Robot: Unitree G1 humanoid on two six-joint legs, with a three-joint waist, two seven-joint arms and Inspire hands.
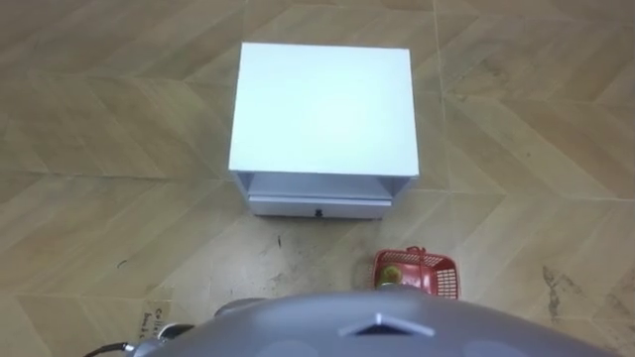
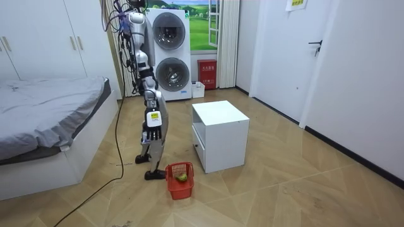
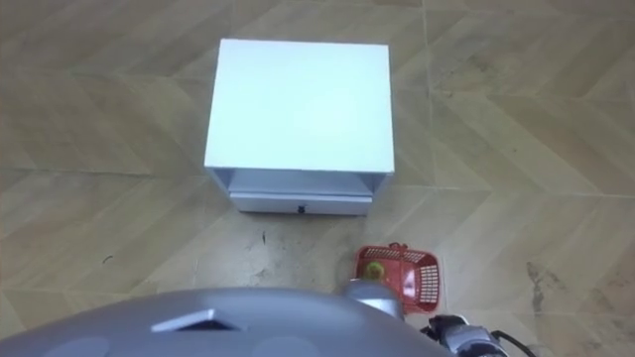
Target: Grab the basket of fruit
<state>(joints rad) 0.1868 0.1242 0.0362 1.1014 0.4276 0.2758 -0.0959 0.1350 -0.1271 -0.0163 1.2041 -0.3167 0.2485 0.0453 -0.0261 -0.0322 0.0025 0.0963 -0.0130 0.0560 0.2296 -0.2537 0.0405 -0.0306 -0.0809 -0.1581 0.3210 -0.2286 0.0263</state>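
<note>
The wooden floor (image 1: 99,149) had a zigzag pattern. On it stood a white, box-shaped cabinet (image 1: 322,104) with a smooth flat top and a low drawer (image 1: 317,206). The fruit basket (image 1: 422,270) sat on the floor at the lower right of the left eye view, near the cabinet but apart from it. It was red plastic with holey walls, and its long side ran left to right. A round yellow-green fruit (image 1: 393,273) lay inside. The right hand (image 2: 152,133) hung by the robot's side, and the left hand (image 1: 164,339) peeked in at the lower left. The fingers of the right hand were held wide open. It could not be told how the fingers of the left hand were held.
</note>
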